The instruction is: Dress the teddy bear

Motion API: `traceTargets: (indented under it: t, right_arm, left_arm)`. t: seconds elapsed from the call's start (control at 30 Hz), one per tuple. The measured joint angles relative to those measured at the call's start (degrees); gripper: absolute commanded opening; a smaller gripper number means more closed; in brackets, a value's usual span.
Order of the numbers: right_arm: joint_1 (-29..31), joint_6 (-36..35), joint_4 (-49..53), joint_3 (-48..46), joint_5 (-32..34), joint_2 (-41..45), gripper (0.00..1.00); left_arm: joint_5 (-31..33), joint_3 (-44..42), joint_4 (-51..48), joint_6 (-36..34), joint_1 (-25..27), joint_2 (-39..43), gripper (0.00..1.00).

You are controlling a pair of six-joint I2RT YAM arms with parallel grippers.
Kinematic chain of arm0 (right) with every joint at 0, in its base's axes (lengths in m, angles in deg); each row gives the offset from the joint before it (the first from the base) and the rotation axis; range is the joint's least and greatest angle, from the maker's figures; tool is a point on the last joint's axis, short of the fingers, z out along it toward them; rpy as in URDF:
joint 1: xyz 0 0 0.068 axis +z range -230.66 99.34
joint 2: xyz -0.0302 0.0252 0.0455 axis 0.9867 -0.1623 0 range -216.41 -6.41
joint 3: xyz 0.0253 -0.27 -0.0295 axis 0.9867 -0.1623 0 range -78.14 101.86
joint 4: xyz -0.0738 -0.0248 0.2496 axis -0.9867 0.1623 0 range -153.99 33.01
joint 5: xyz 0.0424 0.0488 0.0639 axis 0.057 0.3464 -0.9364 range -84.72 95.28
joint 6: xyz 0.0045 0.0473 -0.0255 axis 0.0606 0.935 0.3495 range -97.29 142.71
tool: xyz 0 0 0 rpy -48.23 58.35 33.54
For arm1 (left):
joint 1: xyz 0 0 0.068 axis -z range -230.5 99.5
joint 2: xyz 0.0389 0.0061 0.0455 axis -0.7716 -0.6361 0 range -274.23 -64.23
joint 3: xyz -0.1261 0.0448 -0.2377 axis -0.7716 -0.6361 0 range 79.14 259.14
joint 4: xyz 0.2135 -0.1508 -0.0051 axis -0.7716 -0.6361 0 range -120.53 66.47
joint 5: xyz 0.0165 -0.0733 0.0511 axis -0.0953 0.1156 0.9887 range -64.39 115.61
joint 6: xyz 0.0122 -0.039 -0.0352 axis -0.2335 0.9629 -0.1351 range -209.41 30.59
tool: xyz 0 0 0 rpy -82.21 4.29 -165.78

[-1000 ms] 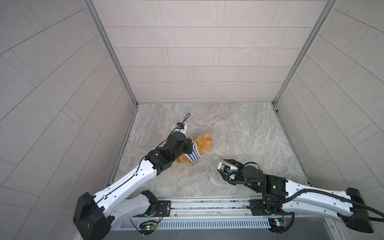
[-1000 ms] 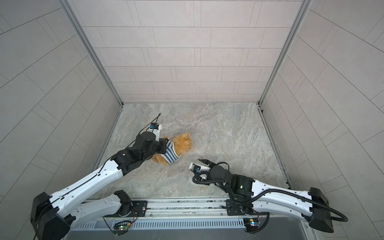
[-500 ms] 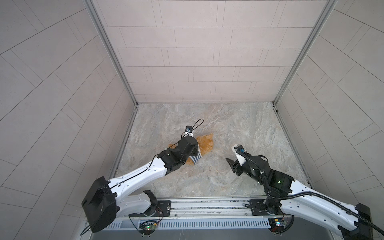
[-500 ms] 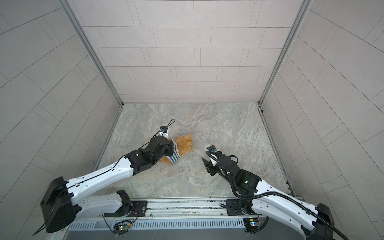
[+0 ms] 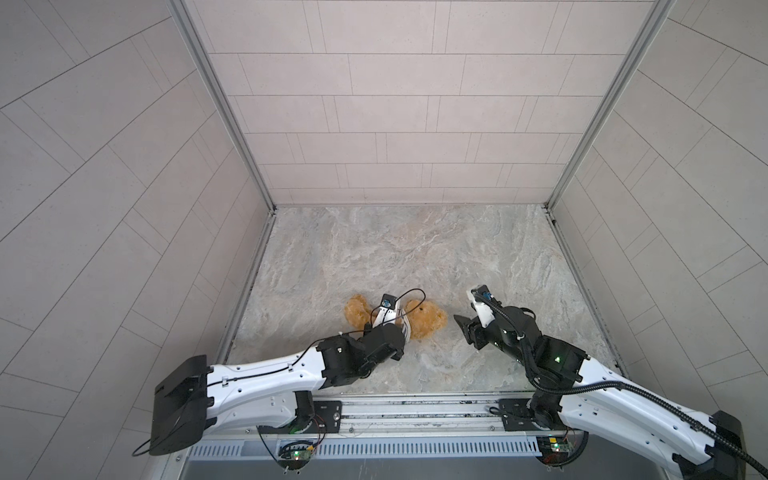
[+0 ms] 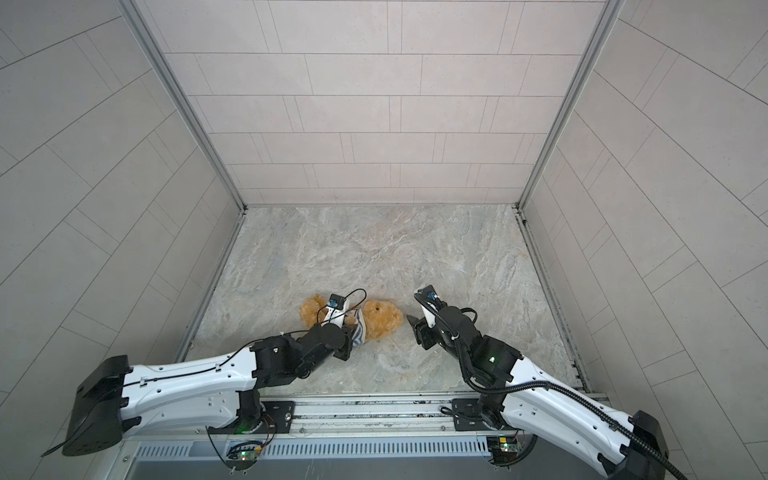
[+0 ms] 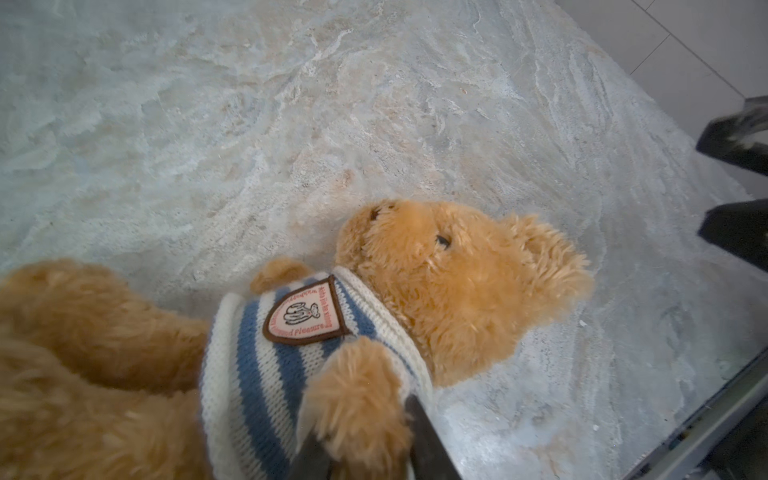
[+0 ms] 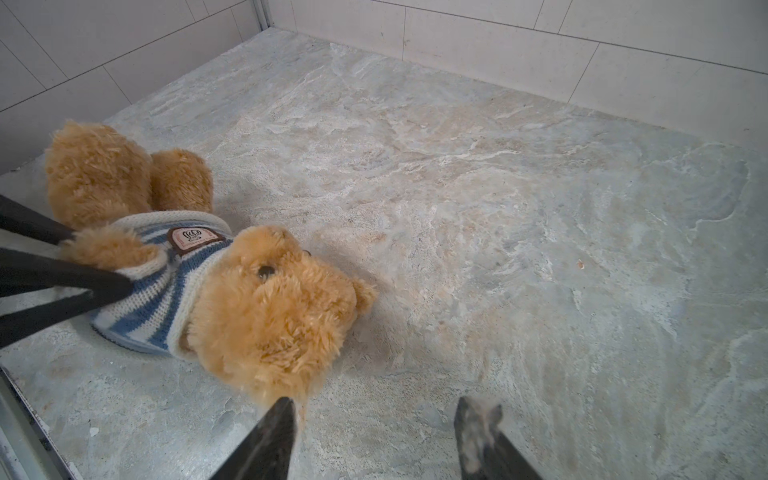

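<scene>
The teddy bear (image 5: 426, 319) (image 6: 380, 319) lies on the marble floor, head to the right, legs to the left. A blue-and-white striped sweater (image 7: 257, 365) (image 8: 166, 307) with a badge sits round its chest, and both paws poke out of it. My left gripper (image 7: 361, 428) (image 8: 99, 259) stands open, one finger on each side of the bear's near paw and brushing its fur. In both top views the wrist hides those fingers. My right gripper (image 8: 380, 415) (image 5: 465, 328) (image 6: 415, 328) is open and empty, just right of the bear's head (image 8: 274, 320), one fingertip (image 8: 286, 411) close to the fur.
The tiled left wall and its metal floor strip (image 5: 245, 299) run well to the left of the bear's legs. The front rail (image 5: 415, 409) carries both arm bases. Bare marble floor (image 5: 415, 249) stretches to the back and right walls.
The bear has come nearer the front and now lies flat, with its legs showing on the left. My left jaws have parted. My right arm has swung round to face the bear's head.
</scene>
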Motion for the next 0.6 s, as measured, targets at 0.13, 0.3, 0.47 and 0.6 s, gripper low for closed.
traceTargets:
  t: [0.13, 0.3, 0.47, 0.6]
  right_arm:
    - [-0.44, 0.02, -0.07, 0.00, -0.33, -0.22, 0.64]
    - [-0.52, 0.00, -0.13, 0.00, -1.03, -1.42, 0.64]
    - [-0.52, 0.04, -0.48, 0.00, -1.60, -1.18, 0.63]
    - [-0.52, 0.24, -0.92, -0.02, -1.79, -0.26, 0.63]
  left_arm:
    - [-0.55, -0.59, -1.44, 3.34, 3.74, 0.76, 0.49]
    - [-4.48, -0.85, -3.78, 2.43, 4.48, 3.32, 0.56]
    - [-9.09, 4.79, -9.92, -2.38, 2.93, 7.76, 0.58]
    - [-12.26, 13.00, -12.87, -6.88, -4.37, 7.02, 0.58]
